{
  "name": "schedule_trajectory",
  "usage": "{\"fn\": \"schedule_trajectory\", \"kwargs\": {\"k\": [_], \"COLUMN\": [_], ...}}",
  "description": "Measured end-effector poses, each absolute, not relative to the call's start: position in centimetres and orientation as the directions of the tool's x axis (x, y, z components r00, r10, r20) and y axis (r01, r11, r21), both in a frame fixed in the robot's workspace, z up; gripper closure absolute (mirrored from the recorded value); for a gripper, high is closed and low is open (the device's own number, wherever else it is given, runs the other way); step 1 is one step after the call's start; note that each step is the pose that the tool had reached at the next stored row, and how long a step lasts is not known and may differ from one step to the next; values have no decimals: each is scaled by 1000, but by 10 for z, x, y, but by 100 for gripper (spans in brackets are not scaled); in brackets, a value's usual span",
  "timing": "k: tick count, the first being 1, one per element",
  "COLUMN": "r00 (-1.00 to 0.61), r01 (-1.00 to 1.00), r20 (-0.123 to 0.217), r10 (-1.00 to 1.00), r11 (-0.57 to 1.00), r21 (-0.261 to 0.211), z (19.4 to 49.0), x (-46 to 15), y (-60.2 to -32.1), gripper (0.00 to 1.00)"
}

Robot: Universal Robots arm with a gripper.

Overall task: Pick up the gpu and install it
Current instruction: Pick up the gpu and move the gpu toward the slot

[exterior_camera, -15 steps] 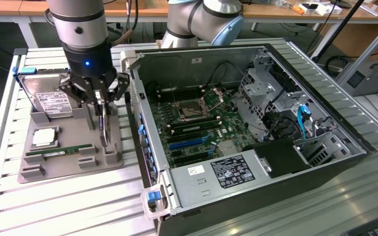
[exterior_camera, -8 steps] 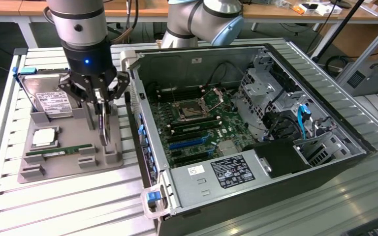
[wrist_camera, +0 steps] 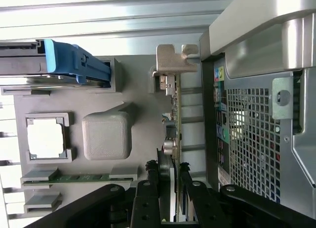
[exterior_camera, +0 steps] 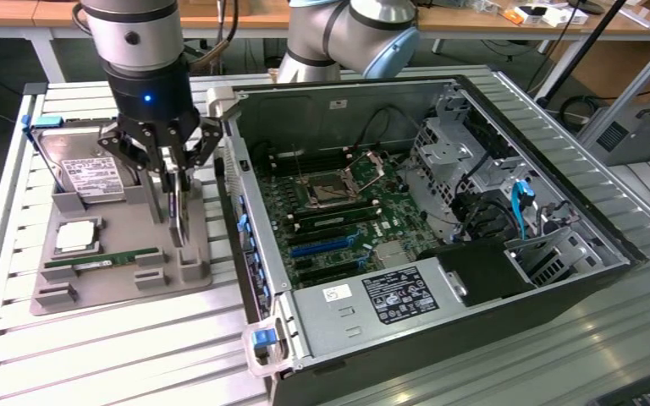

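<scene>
The gpu [exterior_camera: 179, 222] hangs on edge in my gripper above the grey fixture tray [exterior_camera: 122, 292], beside the open computer case [exterior_camera: 415, 211]. In the wrist view the gpu [wrist_camera: 173, 114] runs edge-on, green board with its silver bracket [wrist_camera: 173, 60] at the far end. My gripper [exterior_camera: 173, 182] hangs straight above it, fingers closed on the card's upper edge. Seen from the wrist, the gripper [wrist_camera: 169, 176] has a black finger [wrist_camera: 150, 186] pressed to each side of the card. The card is clear of the tray's slot.
The tray also holds a hard drive [exterior_camera: 88, 178] with a blue caddy [wrist_camera: 74, 65], a CPU [exterior_camera: 77, 237] and a RAM stick [exterior_camera: 99, 260]. The case's motherboard [exterior_camera: 337, 228] lies exposed. The case's rear panel [wrist_camera: 252, 139] stands close beside the card.
</scene>
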State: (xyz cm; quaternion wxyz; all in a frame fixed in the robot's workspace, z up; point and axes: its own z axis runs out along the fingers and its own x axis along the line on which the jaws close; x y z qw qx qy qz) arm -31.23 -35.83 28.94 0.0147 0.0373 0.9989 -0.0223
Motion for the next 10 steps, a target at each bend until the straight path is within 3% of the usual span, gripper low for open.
{"fn": "schedule_trajectory", "kwargs": {"k": [10], "r00": [-997], "r01": [75], "r20": [-31], "r10": [74], "r11": [996], "r21": [-43], "z": [313], "x": [-312], "y": [-358], "gripper": [73]}}
